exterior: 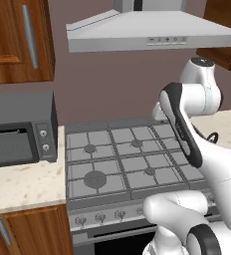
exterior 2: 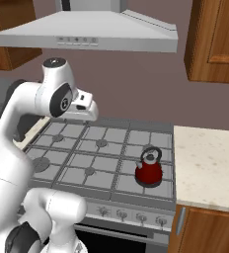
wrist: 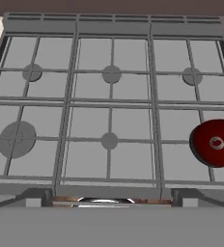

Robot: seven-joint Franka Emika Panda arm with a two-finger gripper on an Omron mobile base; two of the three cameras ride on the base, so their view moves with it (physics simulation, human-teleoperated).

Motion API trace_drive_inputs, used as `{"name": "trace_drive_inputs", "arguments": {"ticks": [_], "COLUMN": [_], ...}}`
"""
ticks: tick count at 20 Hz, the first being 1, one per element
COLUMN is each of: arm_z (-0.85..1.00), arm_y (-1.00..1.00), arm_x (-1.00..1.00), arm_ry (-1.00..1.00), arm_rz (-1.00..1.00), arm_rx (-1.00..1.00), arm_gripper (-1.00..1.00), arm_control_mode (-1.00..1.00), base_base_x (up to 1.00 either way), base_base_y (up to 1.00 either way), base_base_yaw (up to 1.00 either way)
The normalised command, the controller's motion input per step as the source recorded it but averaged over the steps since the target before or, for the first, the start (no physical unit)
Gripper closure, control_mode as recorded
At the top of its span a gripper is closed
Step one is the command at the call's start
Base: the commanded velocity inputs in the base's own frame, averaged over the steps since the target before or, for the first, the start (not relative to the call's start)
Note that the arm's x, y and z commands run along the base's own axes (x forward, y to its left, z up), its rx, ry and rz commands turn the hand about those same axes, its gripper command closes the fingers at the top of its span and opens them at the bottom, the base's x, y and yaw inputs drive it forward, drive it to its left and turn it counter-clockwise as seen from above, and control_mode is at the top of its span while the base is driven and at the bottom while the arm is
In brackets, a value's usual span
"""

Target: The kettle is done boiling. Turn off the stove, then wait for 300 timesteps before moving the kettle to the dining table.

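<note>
A grey gas stove (exterior 2: 101,158) with six burners under dark grates stood between two beige stone desks, below a grey hood (exterior 2: 87,32) and brown wall cabinets (exterior 2: 215,42). A small red kettle (exterior 2: 149,170) with a dark arched handle stood upright on the front burner at the stove's right end, just beside the right desk (exterior 2: 210,165). In the hand view the kettle (wrist: 215,143) was seen from above at about 3 o'clock, cut by the picture's edge, its spout showing at the middle of the red dome.

The white arm rose from the base and bent over the stove. Its hand (wrist: 104,197) hung above the front edge of the stove (wrist: 111,101), near the middle, looking down on the grates. Its two finger tips (wrist: 36,198) stood far apart at 7 and 5 o'clock in the hand view, spread wide with nothing between them. The hand was well apart from the kettle and touched nothing.

A row of knobs (exterior 2: 131,215) ran along the front panel of the stove, below the grates. In the left base view the stove (exterior: 122,159) sat right of a grey microwave (exterior: 20,129), which stood on the left desk (exterior: 23,184) at about 9 o'clock. The arm covered the right end of the stove in that view, so only the kettle's dark handle could be made out there.
</note>
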Motion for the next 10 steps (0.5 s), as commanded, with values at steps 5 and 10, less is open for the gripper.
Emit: {"name": "trace_drive_inputs", "arguments": {"ticks": [5,10], "arm_z": [0.0,0.0], "arm_y": [-0.27,-0.38], "arm_x": [-0.38,-0.45], "arm_ry": [-0.01,-0.04], "arm_rz": [-0.04,-0.05], "arm_rx": [0.01,0.0], "arm_gripper": [-1.0,-1.0], "arm_control_mode": [-1.0,-1.0], "base_base_x": [0.0,0.0], "base_base_y": [0.0,0.0], "base_base_yaw": [0.0,0.0]}}
